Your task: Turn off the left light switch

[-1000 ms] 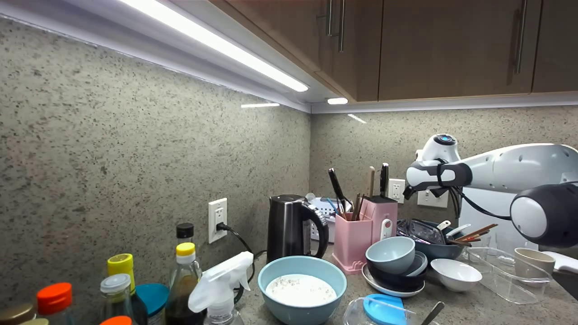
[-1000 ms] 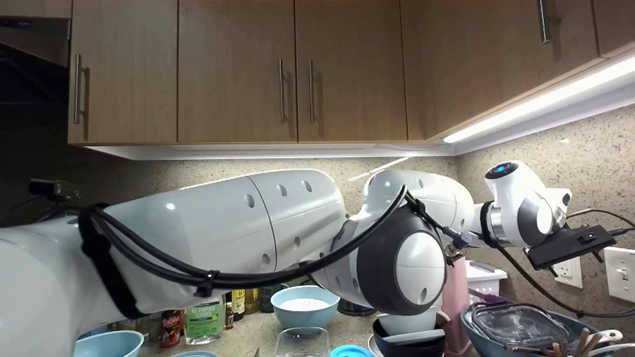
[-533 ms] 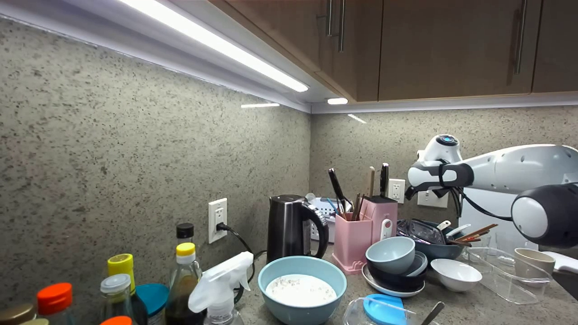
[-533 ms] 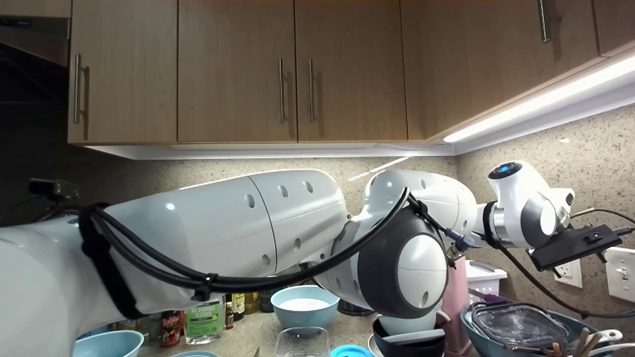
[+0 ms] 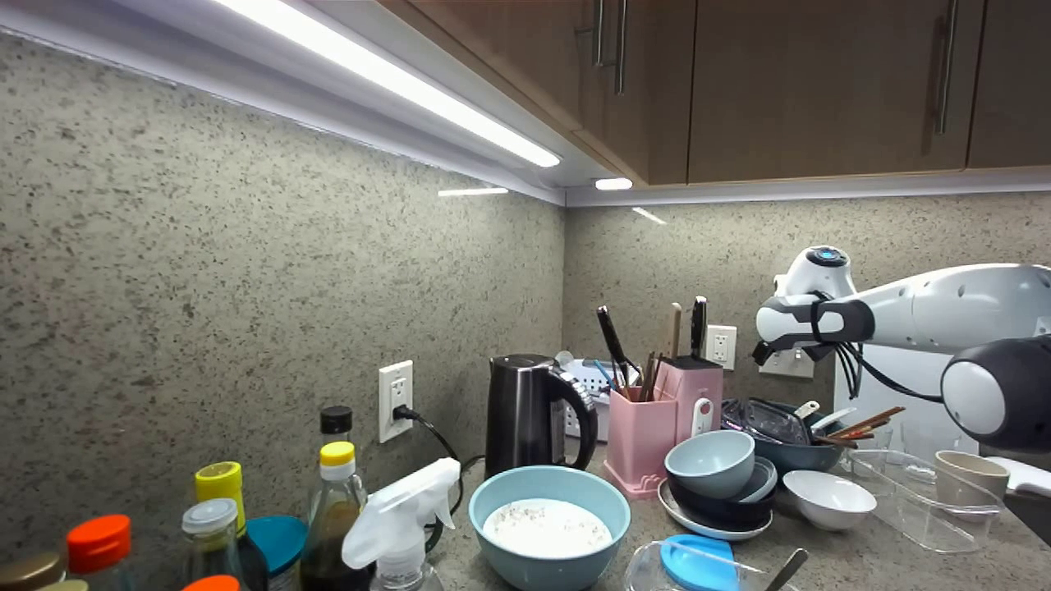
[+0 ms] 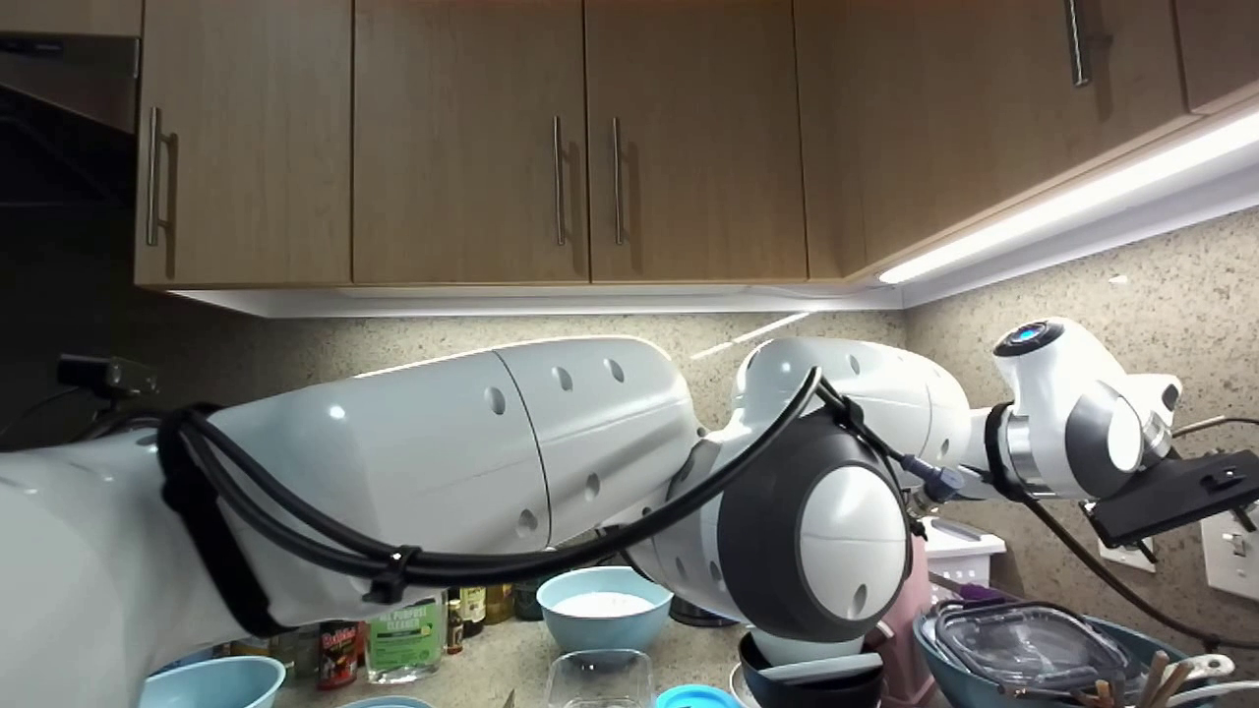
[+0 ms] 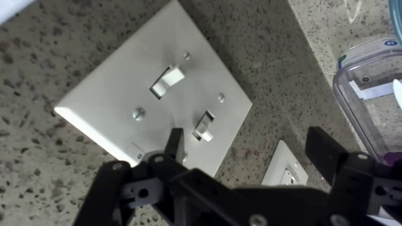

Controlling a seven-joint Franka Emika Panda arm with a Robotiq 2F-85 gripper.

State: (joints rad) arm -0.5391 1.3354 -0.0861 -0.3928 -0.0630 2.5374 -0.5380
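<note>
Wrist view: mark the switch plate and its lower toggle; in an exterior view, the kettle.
Switch plate point(image 7: 178, 105), wrist view: bare middle.
Lower toggle point(image 7: 204, 131), wrist view: its lever.
Kettle point(image 5: 520, 414), in an exterior view: its body.

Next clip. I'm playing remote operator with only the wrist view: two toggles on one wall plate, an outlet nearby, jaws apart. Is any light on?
Observer: Yes, the light strip under the cabinets is lit.
Operator: Does every outside camera get the whole switch plate?
Observer: No: in an exterior view, the picture's right edge cuts off part of the switch plate.
Operator: And what shows next to that outlet from outside?
Observer: A pink knife block; in an exterior view it appears below and to the picture's left of the outlet.
</note>
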